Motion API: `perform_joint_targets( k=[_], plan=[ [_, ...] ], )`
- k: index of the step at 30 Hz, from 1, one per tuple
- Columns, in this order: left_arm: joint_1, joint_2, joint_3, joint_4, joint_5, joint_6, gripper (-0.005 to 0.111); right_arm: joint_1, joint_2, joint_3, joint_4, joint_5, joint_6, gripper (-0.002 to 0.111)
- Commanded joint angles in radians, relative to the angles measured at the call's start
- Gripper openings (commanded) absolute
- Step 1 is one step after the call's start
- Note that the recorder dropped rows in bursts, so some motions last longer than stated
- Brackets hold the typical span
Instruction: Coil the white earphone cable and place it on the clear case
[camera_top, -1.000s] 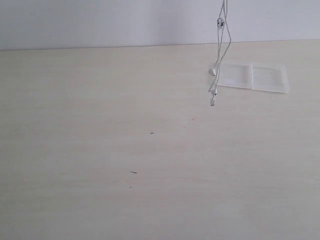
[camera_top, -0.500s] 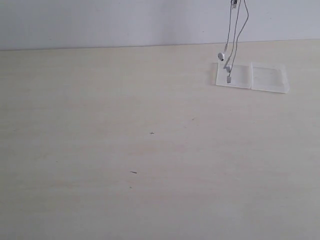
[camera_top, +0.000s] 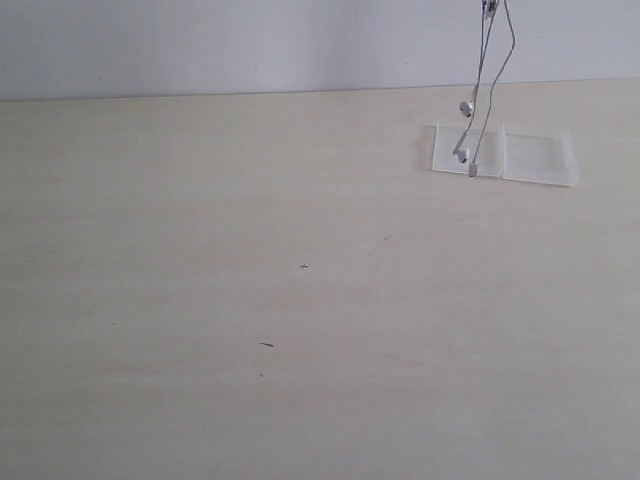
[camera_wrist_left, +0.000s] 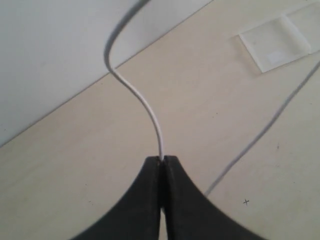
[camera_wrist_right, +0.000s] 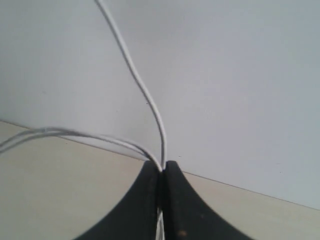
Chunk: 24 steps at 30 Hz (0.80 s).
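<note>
The dangling white earphone cable (camera_top: 466, 105) has swung toward 3 o'clock since a second ago, its earbuds and plug now over the clear case (camera_top: 540, 160) at the surface's (camera_top: 250, 300) 2 o'clock, with the left hand (camera_wrist_left: 161, 161) and right hand (camera_wrist_right: 162, 167) each clamped tight on it.

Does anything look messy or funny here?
Yes. The white earphone cable dangles in loose strands over the clear case instead of lying coiled on it, and its earbuds hang at different heights. The left fingers and right fingers both pinch it. Nothing looks broken or spilled.
</note>
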Motion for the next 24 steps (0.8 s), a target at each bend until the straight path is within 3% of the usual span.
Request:
perform_joint_targets(
  k=[1, 12, 19, 24],
  plan=[
    [0.046, -0.002, 0.134, -0.018, -0.132, -0.035, 0.0, 0.001, -0.024, -0.011, -0.003, 0.001, -0.016, 0.0],
    [0.062, 0.009, 0.376, -0.133, -0.442, -0.032, 0.0, 0.001, -0.026, -0.011, 0.007, -0.01, -0.016, 0.0],
    [0.053, 0.065, 0.414, -0.253, -0.525, -0.03, 0.0, 0.001, -0.026, -0.011, 0.022, -0.021, -0.016, 0.0],
    [0.0, 0.114, 0.415, -0.275, -0.571, -0.028, 0.0, 0.001, -0.026, -0.011, 0.022, -0.03, -0.016, 0.0]
  ],
)
